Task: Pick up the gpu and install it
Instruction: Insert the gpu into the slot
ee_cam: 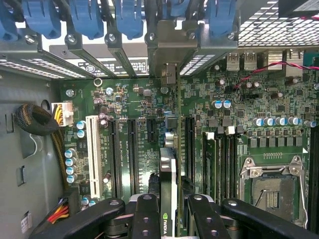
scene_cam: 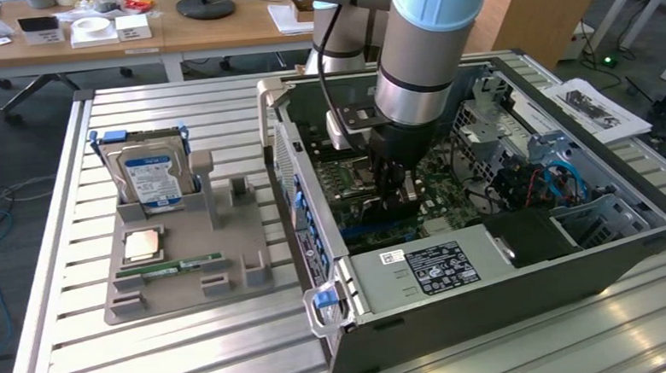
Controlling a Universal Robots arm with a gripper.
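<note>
Gripper: The black two-finger gripper [ee_cam: 169, 204] is down inside the open black computer case [scene_cam: 487, 289]. Its fingers [ee_cam: 145, 214] are partly closed and pinch the gpu from both sides.
Gpu: The thin, flat, dark gpu [ee_cam: 168, 172] with a silvery metal end stands on its edge between the fingers. It reaches out past the fingertips toward the back wall of the case.
In a slot or not: The pictures do not tell.
Risk, wrong spot: The long black slots [ee_cam: 132, 154] lie close together under the gripper. A card a bit off to one side would likely press on the green board [ee_cam: 149, 104] and not go in.
Risk, leaning: If the card tips, one end may go in and the other stay up. A hard push could then bend it.
Risk, metal end: Far past the fingertips sit grey metal strips [ee_cam: 114, 50] and blue plastic clips [ee_cam: 87, 17]. The card's end could catch on them.
Risk, slipping: The grip is on a thin part, so the card could slide.
In the way: Small round blue-topped cans [ee_cam: 222, 104] stand near the card's side.
Off to the sides: A thin red and black wire [ee_cam: 264, 67] and a thick black cable bundle [ee_cam: 37, 119] are well apart from the gripper.
Outside the case: On the exterior view's left of the gripper, a boxy silver hard drive [scene_cam: 150, 175] and a narrow green memory stick [scene_cam: 177, 267] sit in a grey holder [scene_cam: 185, 292].
</note>
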